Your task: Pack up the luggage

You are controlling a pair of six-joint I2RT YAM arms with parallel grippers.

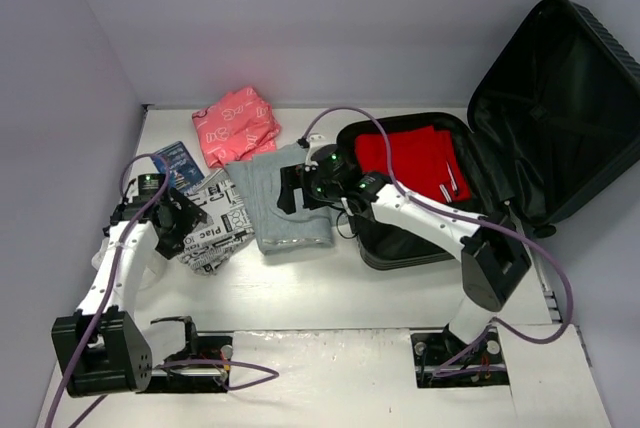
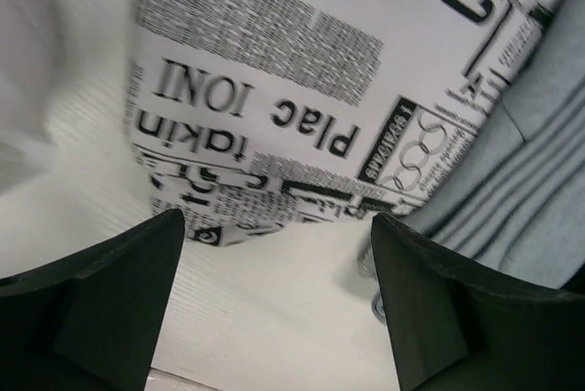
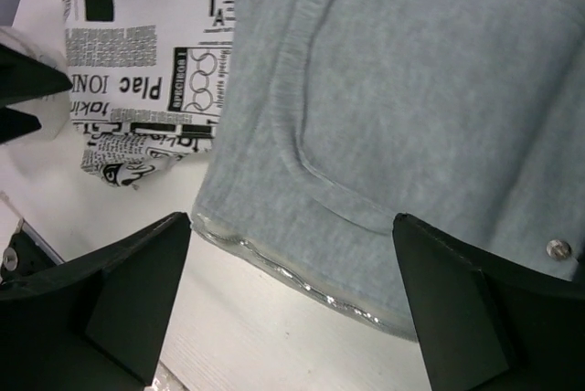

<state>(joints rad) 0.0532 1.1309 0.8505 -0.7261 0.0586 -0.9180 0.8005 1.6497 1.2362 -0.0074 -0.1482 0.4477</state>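
Observation:
The black luggage (image 1: 545, 108) lies open at the right, lid raised, with a red garment (image 1: 412, 160) in its base. A grey garment lies on the table left of it, also in the right wrist view (image 3: 411, 108). A newspaper-print packet (image 1: 218, 223) lies beside it, also in the left wrist view (image 2: 302, 89). My right gripper (image 3: 292, 318) is open and empty above the grey garment's near edge. My left gripper (image 2: 279, 318) is open and empty just above the table at the newspaper packet's edge.
A pink packet (image 1: 236, 125) and a blue packet (image 1: 178, 163) lie at the back left. Grey walls enclose the white table (image 1: 330, 288). Purple cables run along both arms.

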